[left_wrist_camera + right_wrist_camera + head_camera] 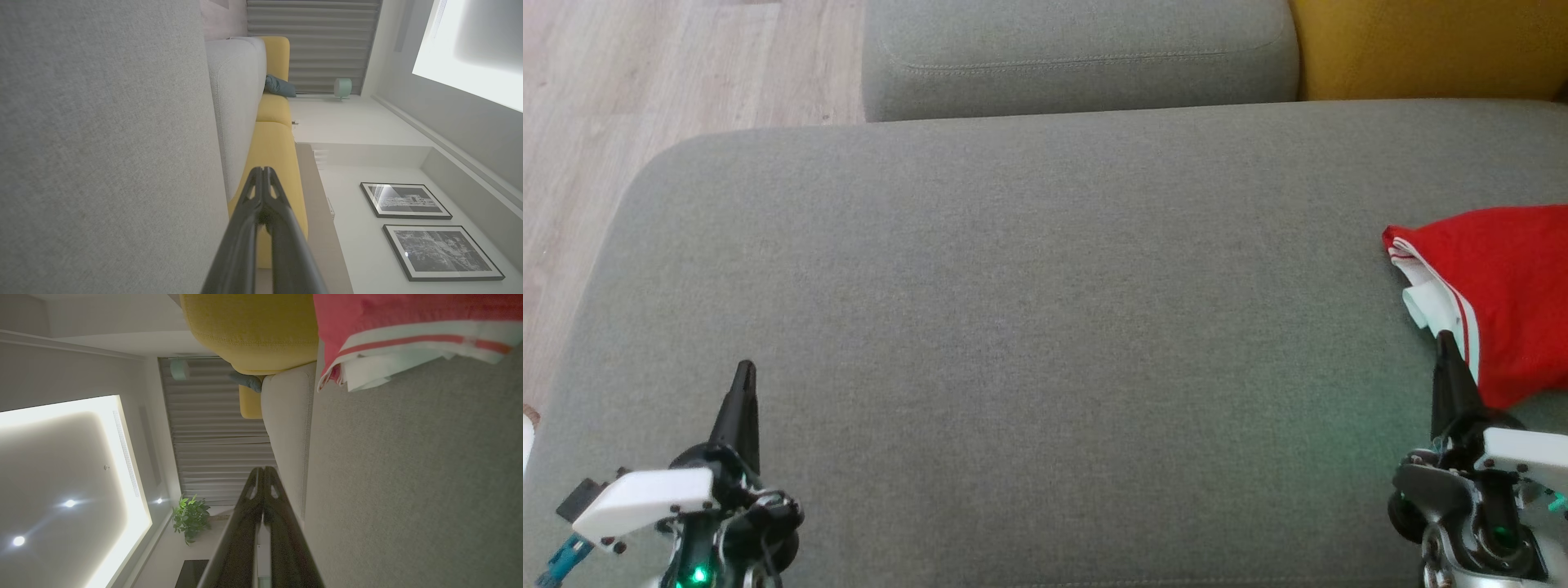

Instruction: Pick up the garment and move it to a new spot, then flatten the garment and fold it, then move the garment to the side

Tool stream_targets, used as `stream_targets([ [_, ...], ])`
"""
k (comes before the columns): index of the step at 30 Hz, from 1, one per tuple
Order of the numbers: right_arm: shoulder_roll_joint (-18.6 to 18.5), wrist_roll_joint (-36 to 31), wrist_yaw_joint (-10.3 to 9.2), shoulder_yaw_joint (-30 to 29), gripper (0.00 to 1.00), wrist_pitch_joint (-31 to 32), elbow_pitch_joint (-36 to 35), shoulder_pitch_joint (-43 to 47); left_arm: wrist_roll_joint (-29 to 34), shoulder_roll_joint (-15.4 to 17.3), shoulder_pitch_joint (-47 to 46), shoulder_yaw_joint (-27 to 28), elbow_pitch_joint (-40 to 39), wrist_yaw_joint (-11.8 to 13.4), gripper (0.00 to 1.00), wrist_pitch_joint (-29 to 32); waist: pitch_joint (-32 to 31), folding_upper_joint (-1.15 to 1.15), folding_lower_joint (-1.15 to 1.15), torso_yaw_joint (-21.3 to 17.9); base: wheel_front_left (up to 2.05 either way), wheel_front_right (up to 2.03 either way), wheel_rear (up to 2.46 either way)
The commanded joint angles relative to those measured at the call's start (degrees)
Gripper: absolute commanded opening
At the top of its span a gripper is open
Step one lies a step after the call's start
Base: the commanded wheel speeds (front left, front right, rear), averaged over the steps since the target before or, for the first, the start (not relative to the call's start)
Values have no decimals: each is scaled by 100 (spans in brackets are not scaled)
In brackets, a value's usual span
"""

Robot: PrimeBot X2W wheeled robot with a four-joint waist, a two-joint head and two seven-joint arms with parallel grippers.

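The red garment (pixel 1499 286) with white striped trim lies bunched at the right edge of the grey sofa seat (pixel 1029 327), partly cut off by the frame. In the right wrist view the garment (pixel 408 326) fills the upper right, its red-and-white trim facing the fingers. My right gripper (pixel 1445 339) is shut and empty, its tips just in front of the garment's near edge; whether they touch it I cannot tell. My left gripper (pixel 745 367) is shut and empty, low over the seat at the lower left, far from the garment. Its closed fingertips (pixel 263 171) point along the cushion.
A grey back cushion (pixel 1078 53) and a yellow cushion (pixel 1429 45) border the seat's far side. Wooden floor (pixel 645 98) lies beyond the seat's left edge. The wide middle of the seat is bare fabric.
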Motion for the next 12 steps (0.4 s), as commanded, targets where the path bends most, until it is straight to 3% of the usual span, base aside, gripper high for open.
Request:
stream_targets([
  [1, -26, 41, 39, 118, 0, 33, -223, -144, -24, 114, -334, 203, -222, -42, 0, 43, 0, 0, 0, 0, 0, 0, 0],
  [12, -26, 41, 39, 118, 0, 33, -223, -144, -24, 114, -334, 203, -222, -42, 0, 43, 0, 0, 0, 0, 0, 0, 0],
])
